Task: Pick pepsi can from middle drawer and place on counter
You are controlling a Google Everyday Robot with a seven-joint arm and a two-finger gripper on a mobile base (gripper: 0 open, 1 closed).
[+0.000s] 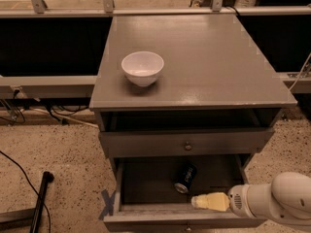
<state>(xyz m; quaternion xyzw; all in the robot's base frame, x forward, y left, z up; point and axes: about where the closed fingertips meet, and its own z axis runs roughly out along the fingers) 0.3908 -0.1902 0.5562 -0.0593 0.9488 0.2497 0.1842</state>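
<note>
The pepsi can (185, 178) lies on its side on the floor of the open middle drawer (146, 183), near the middle. My gripper (206, 202) reaches in from the lower right on a white arm, its cream-coloured fingers over the drawer's front edge, just right of and in front of the can and not touching it. The counter (209, 62) is the broad grey cabinet top above.
A white bowl (142, 67) stands on the counter's left part. A closed drawer front with a round knob (187, 145) sits above the open drawer. A black pole (40, 198) leans on the speckled floor at left. Blue tape (107, 202) marks the floor by the drawer.
</note>
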